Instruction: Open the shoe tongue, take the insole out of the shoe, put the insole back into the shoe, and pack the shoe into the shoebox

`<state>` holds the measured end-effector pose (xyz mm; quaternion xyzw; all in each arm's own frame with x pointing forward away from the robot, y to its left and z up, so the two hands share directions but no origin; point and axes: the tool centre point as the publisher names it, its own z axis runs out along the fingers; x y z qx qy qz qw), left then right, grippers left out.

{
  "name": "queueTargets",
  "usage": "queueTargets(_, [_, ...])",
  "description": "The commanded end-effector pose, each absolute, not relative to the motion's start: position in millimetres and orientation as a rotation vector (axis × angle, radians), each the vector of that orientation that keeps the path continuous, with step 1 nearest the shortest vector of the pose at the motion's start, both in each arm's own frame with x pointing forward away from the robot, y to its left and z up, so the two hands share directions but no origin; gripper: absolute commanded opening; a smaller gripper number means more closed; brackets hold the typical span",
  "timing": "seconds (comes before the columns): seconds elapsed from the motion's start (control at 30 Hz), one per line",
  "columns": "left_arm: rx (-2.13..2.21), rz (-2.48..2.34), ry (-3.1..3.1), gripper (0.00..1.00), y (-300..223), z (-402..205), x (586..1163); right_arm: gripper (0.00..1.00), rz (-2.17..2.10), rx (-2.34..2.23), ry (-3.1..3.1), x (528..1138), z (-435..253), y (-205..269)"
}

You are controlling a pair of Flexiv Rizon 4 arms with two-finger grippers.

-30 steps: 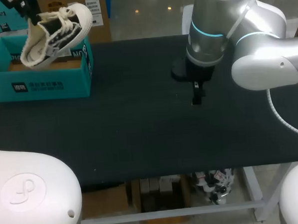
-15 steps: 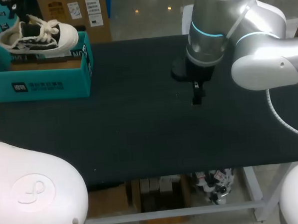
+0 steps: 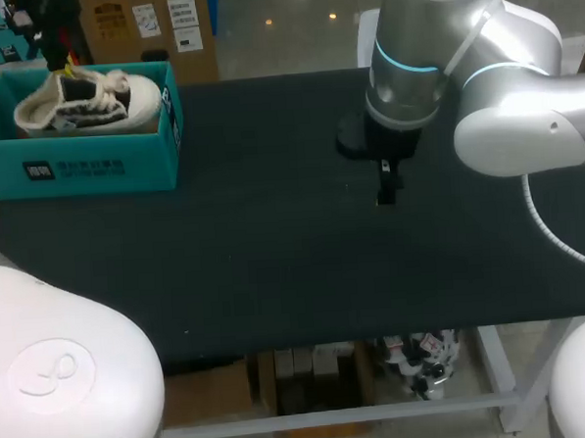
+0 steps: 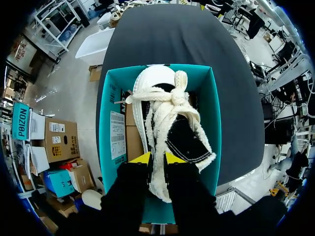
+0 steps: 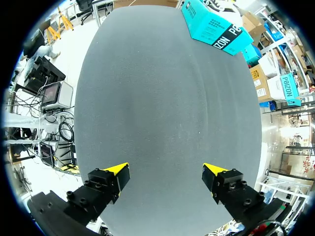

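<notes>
A black-and-white laced shoe [image 3: 85, 100] lies on its side inside the teal shoebox [image 3: 83, 156] at the table's far left corner. In the left wrist view the shoe [image 4: 172, 113] fills the shoebox [image 4: 112, 128], toe pointing away. My left gripper [image 4: 158, 160] stands over the heel end, its yellow tips close together with the white heel rim pinched between them. In the head view the left gripper [image 3: 67, 66] is plainly visible above the box's back edge. My right gripper [image 5: 166, 177] hangs open above the bare table, nothing between its fingers. No insole shows.
The black tabletop [image 3: 273, 230] stretches between the box and the right arm [image 3: 412, 66]. From the right wrist view the shoebox [image 5: 216, 27] lies far ahead at the table's corner.
The left gripper has lowered the shoe from a tilted hang above the box until it lies inside it. The right arm has not moved.
</notes>
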<state>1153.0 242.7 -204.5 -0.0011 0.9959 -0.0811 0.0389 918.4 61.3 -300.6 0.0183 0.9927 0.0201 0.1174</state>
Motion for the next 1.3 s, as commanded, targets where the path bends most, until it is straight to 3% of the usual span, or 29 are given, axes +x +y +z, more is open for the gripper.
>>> queueTargets(0.03, [0.007,-0.246,3.12,1.0,241.8,-208.9,1158.8,1.0,0.056,0.053,2.907,918.5,-300.0,61.5])
queueTargets(0.27, [0.039,-0.226,3.122,1.0,221.4,-200.2,1143.7,1.0,0.056,0.053,2.907,918.5,-300.0,61.5])
queueTargets(0.8, [0.155,-0.183,3.089,1.0,118.8,-154.8,1084.5,1.0,0.056,0.053,2.907,918.5,-300.0,61.5])
queueTargets(1.3, [0.039,-0.147,2.94,1.0,40.2,-173.8,991.1,1.0,0.056,0.053,2.907,918.5,-300.0,61.5])
